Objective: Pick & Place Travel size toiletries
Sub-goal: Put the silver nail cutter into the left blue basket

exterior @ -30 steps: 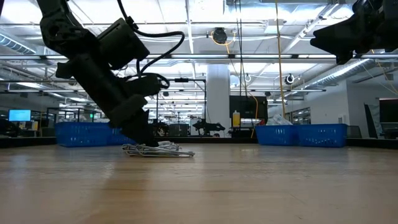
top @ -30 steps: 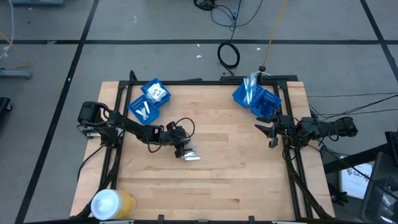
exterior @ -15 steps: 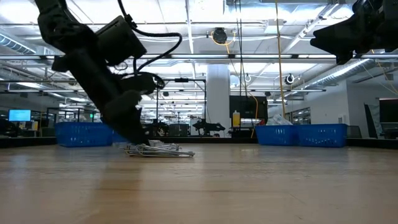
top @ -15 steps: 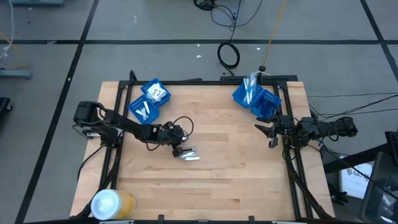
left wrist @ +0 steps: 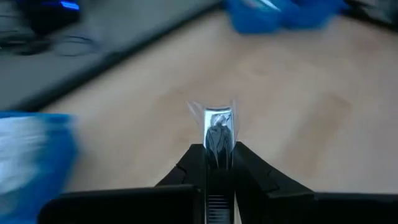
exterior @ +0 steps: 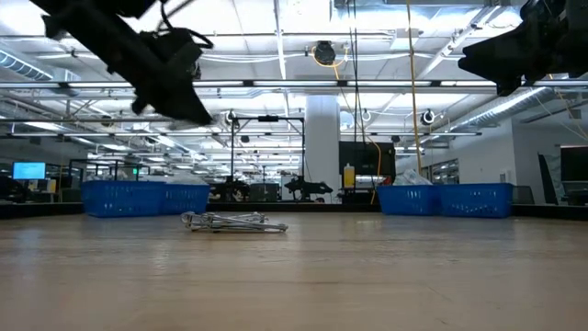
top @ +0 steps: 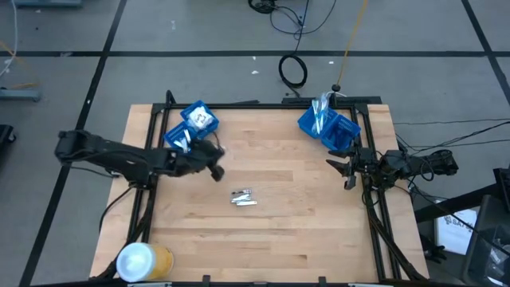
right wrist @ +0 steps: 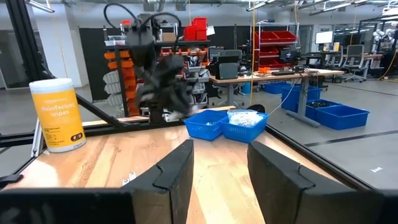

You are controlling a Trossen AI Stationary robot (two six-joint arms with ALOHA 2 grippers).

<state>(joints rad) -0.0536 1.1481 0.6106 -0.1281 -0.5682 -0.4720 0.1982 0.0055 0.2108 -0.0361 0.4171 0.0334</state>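
Observation:
A small heap of silver and white toiletries [top: 243, 197] lies flat on the wooden table near its middle; it also shows in the low view [exterior: 234, 222]. My left gripper [top: 217, 171] is raised high over the table [exterior: 195, 112], left of the heap and close to the left blue bins. It is shut on a small clear packet with a shiny silver item inside [left wrist: 217, 124]. My right gripper [top: 344, 171] waits open and empty at the table's right edge, raised [right wrist: 217, 168]. My left gripper pinches the clear packet by its near end [left wrist: 217, 145] between its two fingers. The rest of the packet sticks out past the fingertips, along the line of the fingers. The packet is lifted clear of the table.
Two blue bins [top: 191, 131] with white items stand at the far left, two more blue bins [top: 328, 126] at the far right. A yellow-and-white canister [top: 143, 259] stands at the near left corner. A black frame edges the table.
My left gripper has risen from the heap and drawn back toward the table's left and far side, toward the left bins, carrying the small clear packet lifted clear. The rest of the heap has stayed in place.

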